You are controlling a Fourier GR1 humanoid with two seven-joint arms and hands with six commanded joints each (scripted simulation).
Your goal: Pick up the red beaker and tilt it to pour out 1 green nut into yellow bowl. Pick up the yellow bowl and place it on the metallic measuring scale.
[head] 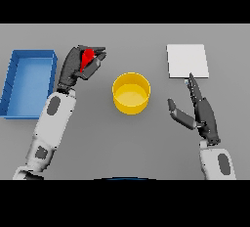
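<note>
Left hand (78, 65) with fingers curled round the small red beaker (87, 57), held left of the round yellow bowl (131, 93) at the middle of the grey counter (122, 143), right hand (199, 109) spread wide, holding nothing, just below the flat white metallic measuring scale (187, 60), blue rectangular bin (19, 86) at far left.

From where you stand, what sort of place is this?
Probably a plain lab-style workbench: a bare grey table holding a yellow bowl, a flat metallic measuring scale and a blue bin, with the left hand gripping a red beaker.
</note>
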